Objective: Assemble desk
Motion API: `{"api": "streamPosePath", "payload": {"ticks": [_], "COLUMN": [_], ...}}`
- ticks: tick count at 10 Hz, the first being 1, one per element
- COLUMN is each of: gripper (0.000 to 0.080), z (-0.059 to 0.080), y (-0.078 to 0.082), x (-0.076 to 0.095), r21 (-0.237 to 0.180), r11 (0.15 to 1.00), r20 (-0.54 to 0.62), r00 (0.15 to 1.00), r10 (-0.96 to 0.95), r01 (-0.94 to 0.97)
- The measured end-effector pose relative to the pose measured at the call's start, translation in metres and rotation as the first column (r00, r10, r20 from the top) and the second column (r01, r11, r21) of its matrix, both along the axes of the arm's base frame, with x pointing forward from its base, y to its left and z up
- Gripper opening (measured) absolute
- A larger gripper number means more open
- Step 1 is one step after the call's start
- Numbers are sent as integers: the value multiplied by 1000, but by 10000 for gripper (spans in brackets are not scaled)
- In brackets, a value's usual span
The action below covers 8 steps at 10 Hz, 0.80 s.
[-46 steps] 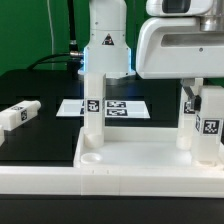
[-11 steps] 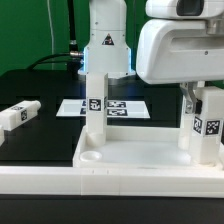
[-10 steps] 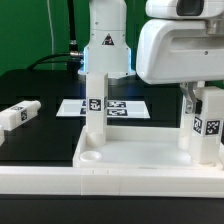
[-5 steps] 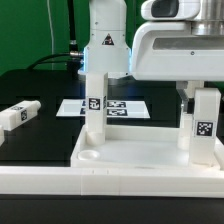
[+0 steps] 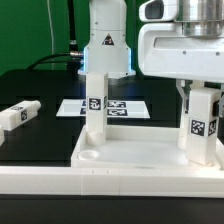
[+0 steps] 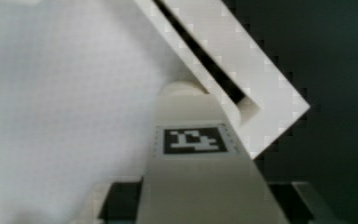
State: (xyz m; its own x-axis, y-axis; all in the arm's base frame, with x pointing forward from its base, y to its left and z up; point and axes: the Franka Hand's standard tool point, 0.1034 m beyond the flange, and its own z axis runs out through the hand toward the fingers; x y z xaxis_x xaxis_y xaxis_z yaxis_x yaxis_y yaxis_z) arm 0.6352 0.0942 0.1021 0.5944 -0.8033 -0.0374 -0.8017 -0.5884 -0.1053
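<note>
The gripper (image 5: 200, 92) is closed at a middling width on a leg (image 5: 203, 130), clamping it by its upper end. In the wrist view its dark fingers (image 6: 130, 204) press against two opposite sides of the leg. The leg hangs upright, its tag facing the near side, at the right end of the slab (image 5: 135, 155). Its lower end reaches down inside the rim by a right corner. The wrist view shows that end meeting a round socket (image 6: 186, 92) just inside the slab's corner, but I cannot tell whether it is fully seated.

A second leg (image 5: 94, 108) stands upright in the slab's far left corner, and the round near left socket (image 5: 90, 157) shows in front of it. The slab lies on the black table (image 5: 40, 140), its near edge just beside the long low rail (image 5: 40, 183) that runs across the front. A third leg (image 5: 18, 114) lies on its side on the table, well to the left. Beyond the slab the marker board (image 5: 120, 107) lies flat, with the arm's base (image 5: 105, 45) behind it.
</note>
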Motion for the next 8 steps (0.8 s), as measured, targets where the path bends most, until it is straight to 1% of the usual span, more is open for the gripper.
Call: {"api": "streamPosePath", "payload": {"ticks": [2, 3, 4, 5, 6, 7, 8], "gripper": [291, 291, 291, 432, 432, 592, 592], "z": [0, 0, 0, -1, -1, -1, 0], "y": [1, 1, 1, 1, 0, -2, -2], "x": [0, 0, 0, 0, -1, -2, -1], "r21": [9, 11, 10, 8, 3, -14, -31], "r11": [989, 982, 986, 991, 996, 1000, 988], "r20": [-14, -18, -16, -13, -13, -14, -8], "r00": [989, 982, 986, 991, 996, 1000, 989], "r10": [-150, -189, -166, -131, -87, 25, 150], "r01": [150, 189, 166, 132, 87, -25, -150]}}
